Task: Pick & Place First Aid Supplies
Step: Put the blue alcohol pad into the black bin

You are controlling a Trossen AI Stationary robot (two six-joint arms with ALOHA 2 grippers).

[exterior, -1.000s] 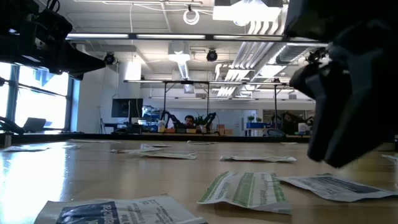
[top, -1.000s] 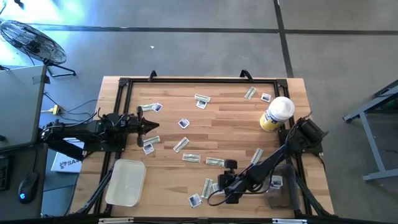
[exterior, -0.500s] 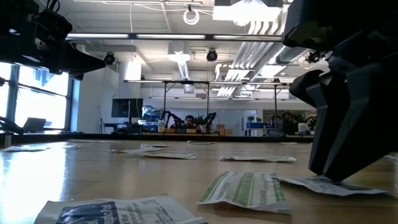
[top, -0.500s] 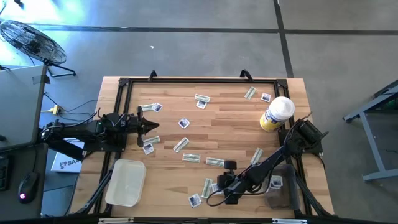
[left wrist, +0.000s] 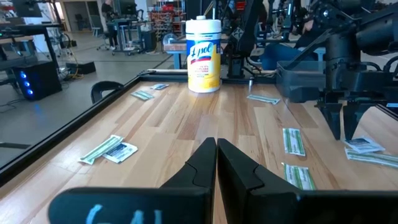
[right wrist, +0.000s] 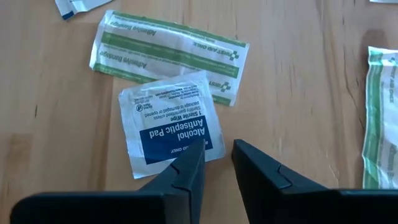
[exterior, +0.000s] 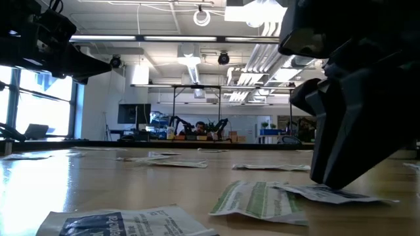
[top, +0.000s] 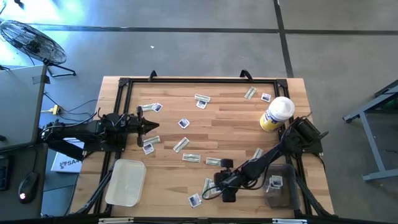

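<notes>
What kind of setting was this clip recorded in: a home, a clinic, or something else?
Most likely a robotics lab or open workshop. The low view shows a large hall with ceiling strip lights and other robot arms on benches far back. The high view shows a black-framed wooden table on bare concrete floor.

Bright overhead lighting, glossy tabletop, blurred foreground

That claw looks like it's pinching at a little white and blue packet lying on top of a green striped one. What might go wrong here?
The right gripper has its fingertips on just the corner of the alcohol pad, so the thin packet may slip out or only slide along the table. The pad overlaps the green-striped bandage strip, so that one might get dragged or lifted along with it. The left gripper hangs shut, well away, so it seems no hazard.
</notes>
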